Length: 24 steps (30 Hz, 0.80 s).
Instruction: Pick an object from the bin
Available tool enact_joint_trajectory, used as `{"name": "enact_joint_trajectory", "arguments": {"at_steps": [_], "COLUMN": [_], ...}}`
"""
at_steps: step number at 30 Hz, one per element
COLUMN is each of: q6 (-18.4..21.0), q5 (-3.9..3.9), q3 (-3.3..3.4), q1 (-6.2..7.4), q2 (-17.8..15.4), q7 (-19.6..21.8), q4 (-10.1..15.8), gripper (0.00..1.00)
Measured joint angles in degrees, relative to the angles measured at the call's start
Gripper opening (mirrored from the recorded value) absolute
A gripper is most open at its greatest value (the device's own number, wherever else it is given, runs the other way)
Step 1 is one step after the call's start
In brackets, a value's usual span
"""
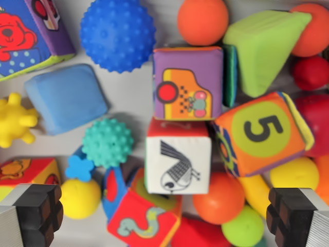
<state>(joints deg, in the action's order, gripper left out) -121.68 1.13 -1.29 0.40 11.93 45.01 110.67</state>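
The two dark fingers sit at the bottom corners of the wrist view, spread wide apart with nothing between their pads; the gripper hangs open above the toys.

Nearest the fingers, along the bottom edge, lie a smooth yellow ball just beside the left finger, a red soft block with a snake figure, an orange ball, a small green ball and a yellow ball close to the right finger. At the wrist view's left edge an orange block with an animal print is partly hidden behind the left finger.

In the middle stands a white block with a bird drawing, touching the purple block with an orange car above it. To the wrist view's right of the bird block, an orange block bearing a 5 on a green disc lies tilted. To the left are a teal knobbly ball, a small blue flower shape, a spiky yellow toy and a plain blue soft block.

Farthest up the view are a big blue studded ball, a purple block with a red dog, an orange ball at the top, a green wedge and red balls at the right edge. Pale bin floor shows between the toys. All objects lie loose in the bin; none is held.
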Motion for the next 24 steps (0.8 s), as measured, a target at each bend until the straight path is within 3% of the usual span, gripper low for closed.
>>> {"name": "enact_joint_trajectory", "arguments": {"at_steps": [24], "q6": [-5.92], "q5": [-0.94], "q3": [-1.34], "q1": [4.07], "q2": [5.58], "q7": [0.1], "q4": [0.23], "gripper": [1.0]}}
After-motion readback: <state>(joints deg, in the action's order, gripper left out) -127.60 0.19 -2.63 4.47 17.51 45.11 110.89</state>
